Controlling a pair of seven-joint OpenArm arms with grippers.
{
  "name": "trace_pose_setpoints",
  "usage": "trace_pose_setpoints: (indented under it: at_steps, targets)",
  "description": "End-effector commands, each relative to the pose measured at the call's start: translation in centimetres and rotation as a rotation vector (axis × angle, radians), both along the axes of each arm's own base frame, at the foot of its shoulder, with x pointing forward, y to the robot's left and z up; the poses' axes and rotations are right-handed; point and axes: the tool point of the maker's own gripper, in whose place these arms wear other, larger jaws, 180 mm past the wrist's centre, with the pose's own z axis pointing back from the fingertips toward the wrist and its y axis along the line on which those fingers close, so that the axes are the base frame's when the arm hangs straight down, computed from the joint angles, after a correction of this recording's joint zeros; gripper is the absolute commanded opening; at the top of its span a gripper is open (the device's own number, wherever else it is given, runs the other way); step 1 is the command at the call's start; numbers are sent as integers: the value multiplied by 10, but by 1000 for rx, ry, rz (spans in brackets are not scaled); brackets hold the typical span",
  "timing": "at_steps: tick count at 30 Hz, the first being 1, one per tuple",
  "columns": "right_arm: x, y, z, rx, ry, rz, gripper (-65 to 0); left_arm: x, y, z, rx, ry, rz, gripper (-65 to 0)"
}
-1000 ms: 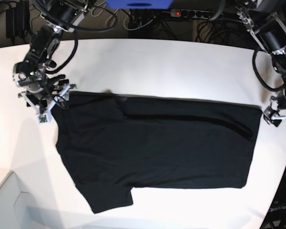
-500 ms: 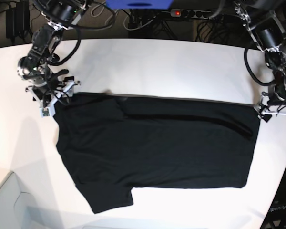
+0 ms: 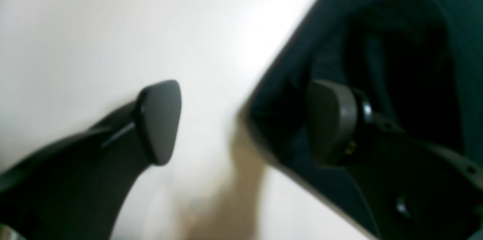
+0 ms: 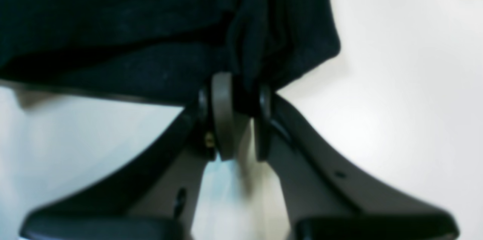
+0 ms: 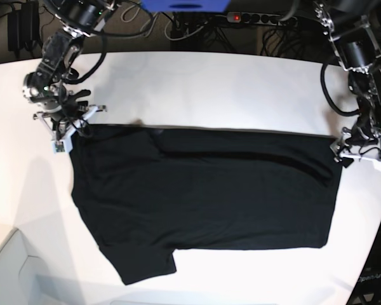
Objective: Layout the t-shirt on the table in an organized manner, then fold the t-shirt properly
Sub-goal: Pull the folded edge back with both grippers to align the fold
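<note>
Since the earlier frames, the right gripper (image 4: 237, 115) at the base view's upper left has been pinched onto a corner of the black cotton t-shirt (image 5: 203, 197), which is spread across the white curved desk (image 5: 209, 89). At the right edge, the left gripper (image 3: 245, 123) is held wide, one fingertip (image 3: 332, 119) over the hem, nothing gripped. That corner should be clamped squarely before both are raised together, so the fold stays even.

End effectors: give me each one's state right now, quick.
Left end effector: open, straddling the t-shirt edge, not gripping.
Right end effector: closed on a bunched t-shirt corner.
</note>
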Motion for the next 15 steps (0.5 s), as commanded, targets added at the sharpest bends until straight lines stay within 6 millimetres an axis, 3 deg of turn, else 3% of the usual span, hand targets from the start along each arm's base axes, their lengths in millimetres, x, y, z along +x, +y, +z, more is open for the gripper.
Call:
trace_pose_setpoints:
  at_steps: [1, 5, 7, 11, 15]
  targets:
    - [-5, -2, -3, -19, 39, 3, -584, 7, 2, 9, 5, -23, -6, -153]
    - [-6, -2, -3, -20, 42, 3, -584, 13, -7, 5, 34, -33, -43, -158]
    - [-6, -2, -4, -20, 43, 3, -584, 13, -15, 2, 40, -23, -69, -206]
    - [-7, -5, -4, -22, 45, -3, -586, 10, -18, -6, 31, -2, -77, -441]
    - [-18, -4, -9, -29, 65, 3, -589, -1, -18, -12, 29, 20, -78, -628]
